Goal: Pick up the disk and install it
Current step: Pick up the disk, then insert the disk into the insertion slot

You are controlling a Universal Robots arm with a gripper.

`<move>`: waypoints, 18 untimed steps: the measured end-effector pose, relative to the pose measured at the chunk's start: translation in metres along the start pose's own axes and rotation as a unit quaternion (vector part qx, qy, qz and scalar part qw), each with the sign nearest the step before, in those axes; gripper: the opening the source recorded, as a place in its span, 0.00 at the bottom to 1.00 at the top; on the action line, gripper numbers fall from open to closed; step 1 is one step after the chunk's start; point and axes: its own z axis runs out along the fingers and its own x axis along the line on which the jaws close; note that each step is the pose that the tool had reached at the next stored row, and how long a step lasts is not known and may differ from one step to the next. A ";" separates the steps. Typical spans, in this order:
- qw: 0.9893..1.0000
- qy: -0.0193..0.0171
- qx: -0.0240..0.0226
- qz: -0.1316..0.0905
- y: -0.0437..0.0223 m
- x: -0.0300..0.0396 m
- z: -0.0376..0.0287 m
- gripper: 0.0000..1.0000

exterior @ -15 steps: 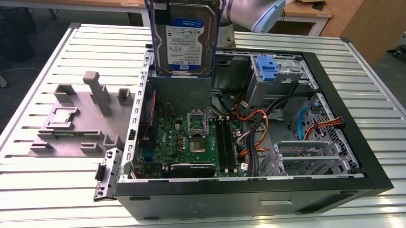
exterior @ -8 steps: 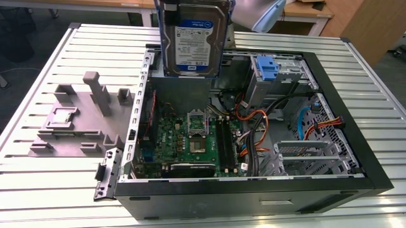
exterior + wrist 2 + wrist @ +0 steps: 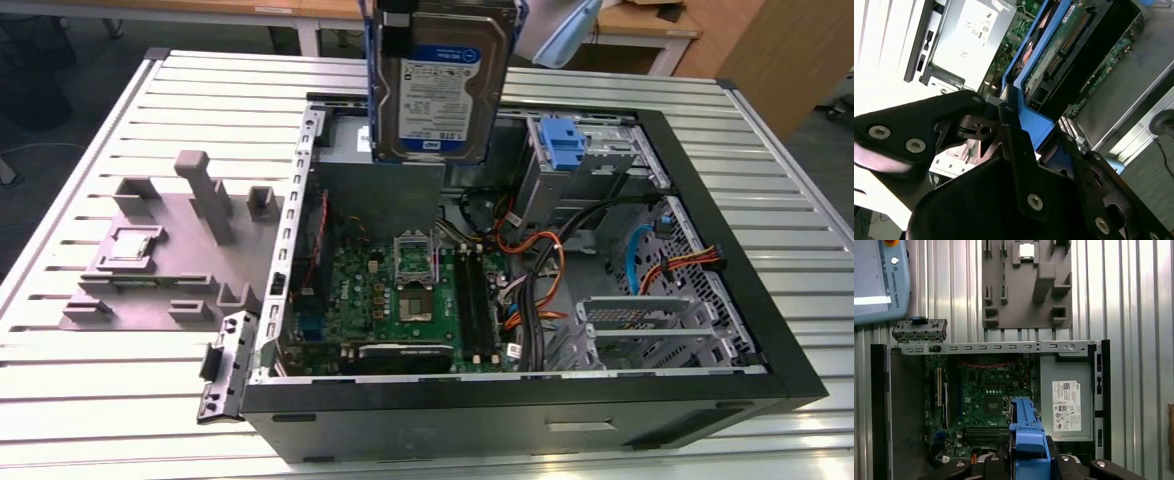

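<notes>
Above slatted metal table point(image 3: 107, 400), disk point(image 3: 441, 90)

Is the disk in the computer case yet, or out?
Out. The disk hangs upright above the open case, with the gripper shut on it in the second wrist view.

The exterior view looks slantwise down onto the whole computer case point(image 3: 534, 420). The first wrist view faces straight down into it; the second sits close behind the fingers point(image 3: 1016, 150). All 3 share the gripped disk point(image 3: 441, 80).
</notes>
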 end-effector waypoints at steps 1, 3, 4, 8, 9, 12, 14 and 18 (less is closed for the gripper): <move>1.000 0.000 0.000 0.000 -0.0023 -0.0001 0.0001 0.37; 1.000 0.000 0.000 0.000 -0.0066 -0.0001 0.0003 0.37; 1.000 0.000 0.000 0.000 -0.0089 -0.0002 0.0004 0.37; 1.000 0.000 0.000 0.000 -0.0115 -0.0001 0.0005 0.37; 1.000 0.000 0.000 0.001 -0.0115 -0.0002 0.0005 0.37; 1.000 0.000 0.000 0.000 -0.0118 -0.0002 0.0005 0.37; 1.000 0.000 0.000 0.000 -0.0119 0.0006 0.0005 0.37; 1.000 0.000 0.000 0.000 -0.0120 0.0036 0.0006 0.37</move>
